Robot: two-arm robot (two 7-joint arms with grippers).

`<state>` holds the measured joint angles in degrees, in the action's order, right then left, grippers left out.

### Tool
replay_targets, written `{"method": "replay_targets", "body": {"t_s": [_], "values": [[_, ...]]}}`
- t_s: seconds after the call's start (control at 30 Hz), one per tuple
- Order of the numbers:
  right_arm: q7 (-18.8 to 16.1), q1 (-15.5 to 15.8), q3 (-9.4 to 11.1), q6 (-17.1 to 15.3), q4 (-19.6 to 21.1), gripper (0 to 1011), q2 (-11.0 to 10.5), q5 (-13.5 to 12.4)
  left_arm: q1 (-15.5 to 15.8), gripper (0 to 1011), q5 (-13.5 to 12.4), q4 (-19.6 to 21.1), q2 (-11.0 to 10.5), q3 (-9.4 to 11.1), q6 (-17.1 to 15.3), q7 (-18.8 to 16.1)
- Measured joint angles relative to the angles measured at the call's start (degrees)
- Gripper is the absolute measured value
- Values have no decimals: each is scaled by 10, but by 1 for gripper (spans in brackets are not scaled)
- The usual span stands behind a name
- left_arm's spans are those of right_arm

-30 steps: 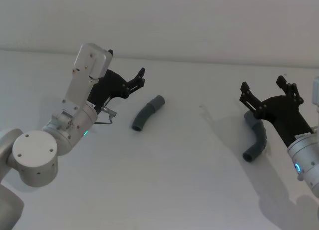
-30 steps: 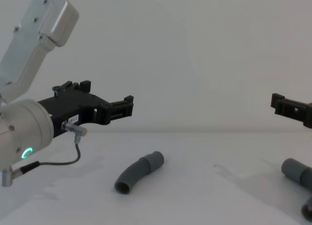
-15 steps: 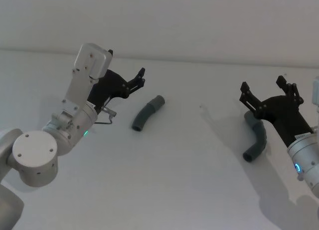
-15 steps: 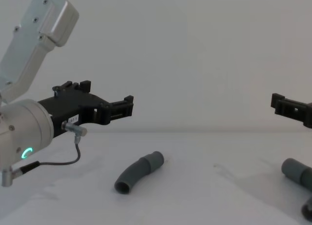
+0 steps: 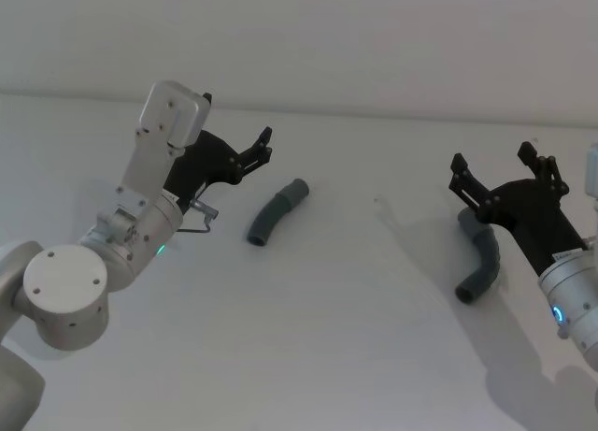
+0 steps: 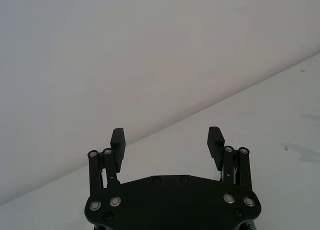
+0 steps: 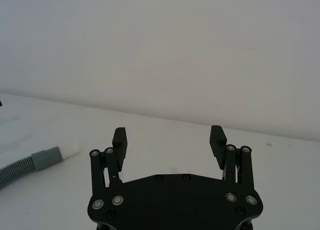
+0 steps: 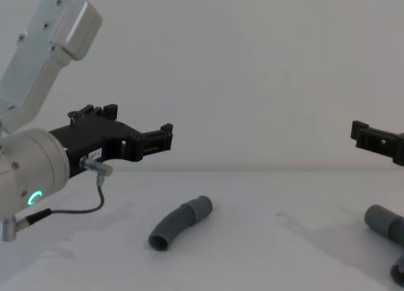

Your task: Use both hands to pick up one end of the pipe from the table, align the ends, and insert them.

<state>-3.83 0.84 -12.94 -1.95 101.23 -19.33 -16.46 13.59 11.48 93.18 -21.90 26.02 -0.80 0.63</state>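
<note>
Left black pincer tool (image 5: 264, 147) is hovering, fingers apart, beside one grey ribbed pipe (image 5: 277, 211). Right tool (image 5: 492, 160), also apart, is hovering over the second pipe (image 5: 481, 263).

Plain white wall (image 8: 252, 64) behind (soft, even light).

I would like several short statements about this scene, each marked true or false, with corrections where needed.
1. The left gripper and the right gripper are both open. True.
2. The left gripper holds the left pipe piece. False: that piece lies free on the table.
3. The two pipe pieces are joined. False: the right pipe piece lies apart from the left one.
4. The right gripper is above the table, near the right pipe piece. True.
</note>
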Motion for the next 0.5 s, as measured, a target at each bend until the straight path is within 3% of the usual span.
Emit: {"method": "replay_targets", "body": {"t_s": [0.5], "values": [[0,0,0,0,0,1004,0,0,4,1001,8,0,0,-1,-15,14]]}}
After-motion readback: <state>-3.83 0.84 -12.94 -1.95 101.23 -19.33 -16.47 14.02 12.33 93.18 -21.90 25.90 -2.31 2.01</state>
